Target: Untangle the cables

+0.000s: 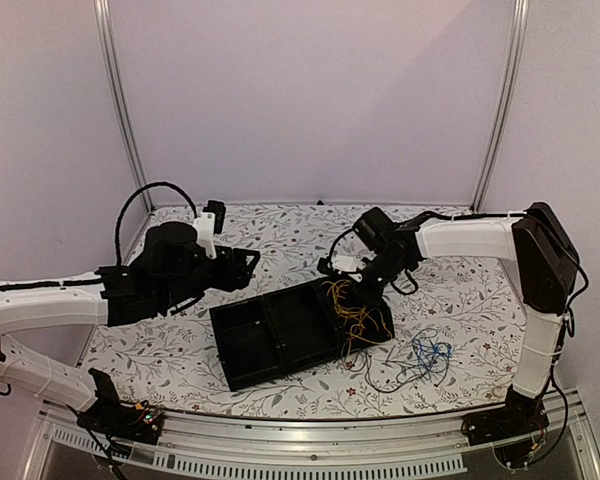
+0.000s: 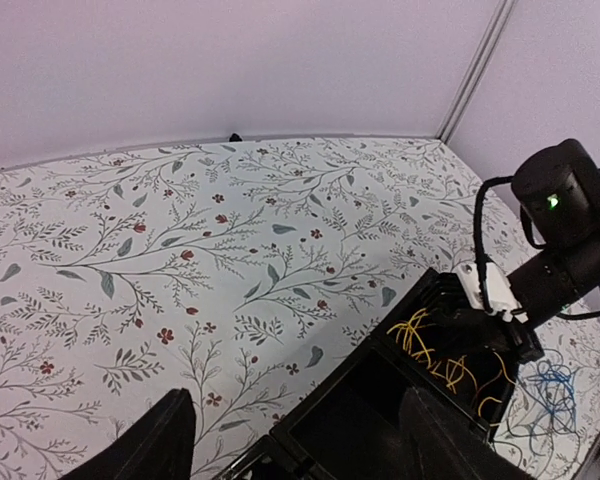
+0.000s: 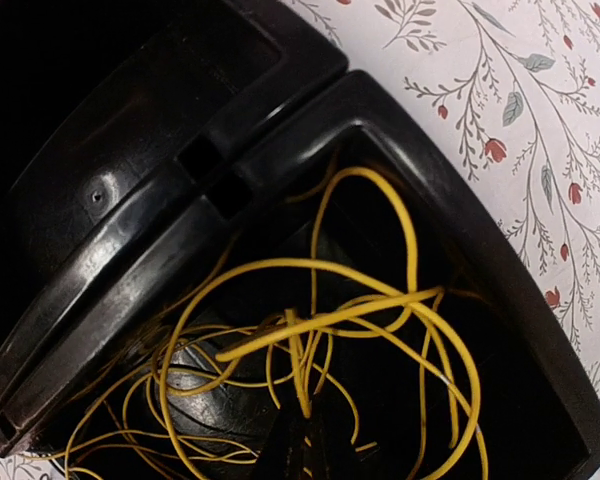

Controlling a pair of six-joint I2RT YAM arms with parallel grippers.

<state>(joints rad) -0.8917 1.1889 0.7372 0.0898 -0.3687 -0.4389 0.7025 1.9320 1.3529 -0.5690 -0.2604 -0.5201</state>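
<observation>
A tangle of yellow cables [image 1: 353, 312] fills the right-hand compartment of a black tray [image 1: 242, 345]. My right gripper [image 1: 364, 298] reaches down into that compartment. In the right wrist view it [image 3: 307, 428] is shut on a strand of the yellow cables [image 3: 320, 320], with loops spread all around. Blue cables [image 1: 432, 350] and thin black cables [image 1: 388, 378] lie on the tablecloth right of the tray. My left gripper [image 1: 248, 268] hovers open left of the tray's far edge. The left wrist view shows its fingers [image 2: 170, 438] wide apart above the tray [image 2: 375, 395], holding nothing.
The tray's left and middle compartments [image 1: 280, 330] look dark and hold no cables that I can see. The floral tablecloth [image 2: 180, 250] stretches to the back wall. The right arm [image 2: 565, 250] stands over the tray's far corner. A metal rail [image 1: 310, 440] runs along the near edge.
</observation>
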